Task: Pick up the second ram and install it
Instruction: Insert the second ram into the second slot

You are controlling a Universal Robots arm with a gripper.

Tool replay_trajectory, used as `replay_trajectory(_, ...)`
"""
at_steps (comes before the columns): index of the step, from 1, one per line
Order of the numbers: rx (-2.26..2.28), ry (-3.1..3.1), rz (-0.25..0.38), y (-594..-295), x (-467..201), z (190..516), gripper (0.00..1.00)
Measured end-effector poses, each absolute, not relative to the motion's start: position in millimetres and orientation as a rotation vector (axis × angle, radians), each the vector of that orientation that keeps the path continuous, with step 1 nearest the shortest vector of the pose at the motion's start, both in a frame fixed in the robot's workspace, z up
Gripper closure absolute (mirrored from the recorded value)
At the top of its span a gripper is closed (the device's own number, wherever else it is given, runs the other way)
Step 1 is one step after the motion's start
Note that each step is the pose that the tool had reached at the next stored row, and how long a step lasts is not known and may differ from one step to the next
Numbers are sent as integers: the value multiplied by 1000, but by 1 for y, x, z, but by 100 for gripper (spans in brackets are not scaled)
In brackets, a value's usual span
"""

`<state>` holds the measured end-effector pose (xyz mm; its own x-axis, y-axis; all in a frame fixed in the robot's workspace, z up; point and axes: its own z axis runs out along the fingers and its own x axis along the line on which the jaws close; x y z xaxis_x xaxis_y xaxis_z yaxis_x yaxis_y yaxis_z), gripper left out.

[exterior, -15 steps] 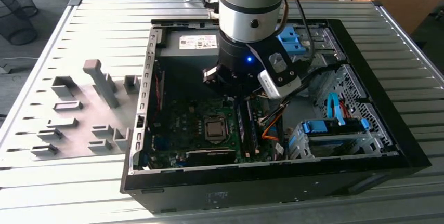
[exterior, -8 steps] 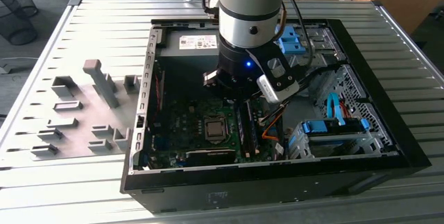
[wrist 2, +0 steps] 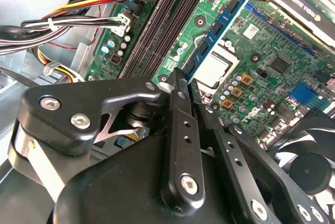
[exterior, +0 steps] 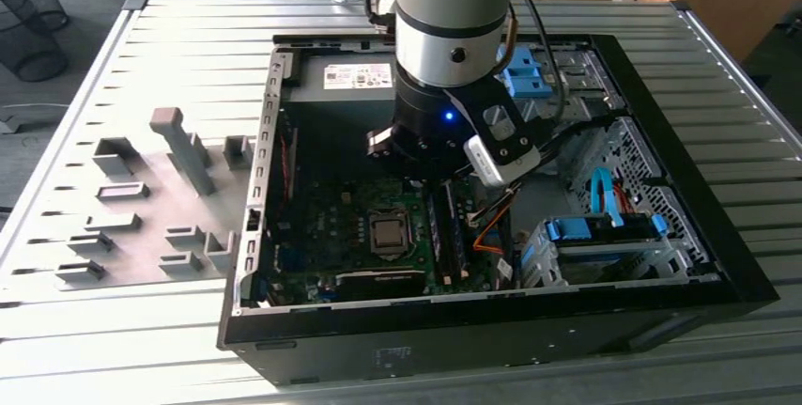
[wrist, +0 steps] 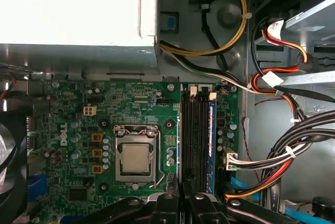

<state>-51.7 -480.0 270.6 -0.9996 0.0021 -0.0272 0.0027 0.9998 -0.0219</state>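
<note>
**A:** Starting from the exterior view's left: the table (exterior: 150, 330) carries a grey jig (exterior: 163, 198) with bare pockets. Then comes the open case (exterior: 501, 334), with the arm down inside it.

**B:** What is in the case?

**A:** The board (exterior: 326, 226) lies flat on the floor of it, with the CPU socket (wrist: 135, 157) near the middle. The power supply (wrist: 78, 14) is at the far end. Beside the socket run the memory slots (wrist: 196, 145), and one stick (wrist: 211, 145) is already seated in the slot farthest from the socket.

**B:** And the gripper?

**A:** In the second wrist view the gripper (wrist 2: 189, 80) is drawn narrow, with the second ram (wrist 2: 220, 28) pinched between its fingers. The stick stands on edge, chips showing, and runs lengthways over the board. In the first wrist view the fingertips (wrist: 167, 201) line up with the dark slots next to the seated stick.

**B:** So the pick-up is done?

**A:** It looks that way, and this is the install step. Whether the stick's edge has touched a slot can't be told. Seating it would call for the edge square over an empty slot and a straight push down, with no tilt.

**B:** And further right?

**A:** The cables (wrist: 272, 156) bundle just beside the slots. Beyond them sits the drive cage (exterior: 602, 236) with its blue latches.
</note>
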Motion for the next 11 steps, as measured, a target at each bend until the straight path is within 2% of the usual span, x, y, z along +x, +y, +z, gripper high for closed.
replay_trajectory(11,4,3121,-34,-480,-49,270,86)
